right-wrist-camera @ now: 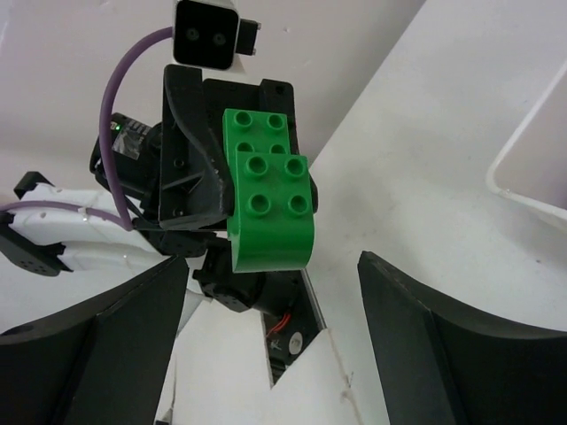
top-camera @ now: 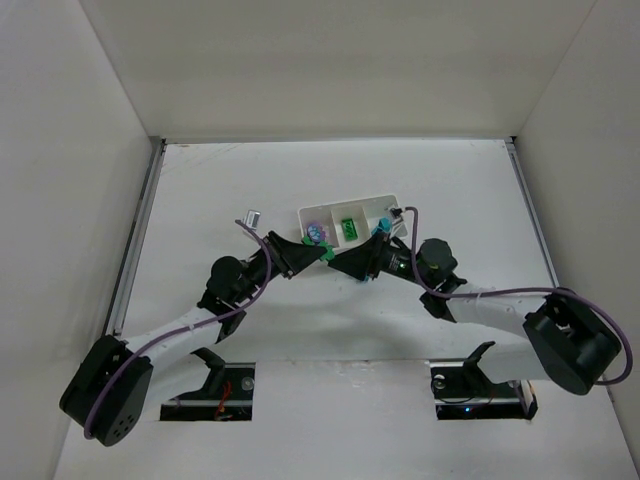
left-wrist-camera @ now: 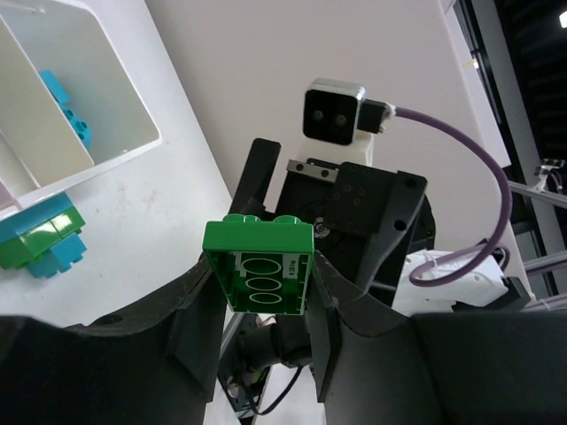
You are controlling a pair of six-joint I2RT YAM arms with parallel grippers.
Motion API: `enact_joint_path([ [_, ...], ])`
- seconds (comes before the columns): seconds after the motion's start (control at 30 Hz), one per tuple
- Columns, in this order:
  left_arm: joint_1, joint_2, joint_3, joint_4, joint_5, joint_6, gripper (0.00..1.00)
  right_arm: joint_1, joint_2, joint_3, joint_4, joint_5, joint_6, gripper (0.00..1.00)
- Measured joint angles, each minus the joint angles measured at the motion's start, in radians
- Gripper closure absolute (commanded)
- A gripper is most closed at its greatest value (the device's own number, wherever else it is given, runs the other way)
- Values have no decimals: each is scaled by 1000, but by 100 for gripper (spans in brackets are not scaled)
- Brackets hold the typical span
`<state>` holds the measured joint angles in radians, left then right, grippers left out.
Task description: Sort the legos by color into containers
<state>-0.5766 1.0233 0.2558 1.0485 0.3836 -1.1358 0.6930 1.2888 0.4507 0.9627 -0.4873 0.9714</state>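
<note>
White tabletop (top-camera: pixel 450 190); left hand (left-wrist-camera: pixel 262 288) around glossy studded green brick (left-wrist-camera: pixel 259 261), right hand (right-wrist-camera: pixel 270 274) wide, empty.

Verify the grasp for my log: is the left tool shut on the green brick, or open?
Shut on it: the left tool pinches the green brick from both sides.

You're in a robotics lab test cell, not a home or a shop. Your white table (top-camera: pixel 300 340) is boxed in on three sides by plain white walls (top-camera: pixel 330 60), with metal rails (top-camera: pixel 135 240) along its side edges. The left arm (top-camera: pixel 180 335) and right arm (top-camera: pixel 490 312) are bolted at its near edge. Purple cables (top-camera: pixel 490 294) trail along them, a camera module (left-wrist-camera: pixel 332 111) rides a wrist, and wiring shows in cut-outs (top-camera: pixel 235 385) by the bases.
</note>
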Motion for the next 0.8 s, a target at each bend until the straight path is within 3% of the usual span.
enact_joint_path([
  [0.63,-19,42,-15,55,34,-37,66,-59,169,3,270,-96,182,53],
  [0.8,-13,44,-16,55,34,-37,65,-59,193,5,290,-111,219,49],
])
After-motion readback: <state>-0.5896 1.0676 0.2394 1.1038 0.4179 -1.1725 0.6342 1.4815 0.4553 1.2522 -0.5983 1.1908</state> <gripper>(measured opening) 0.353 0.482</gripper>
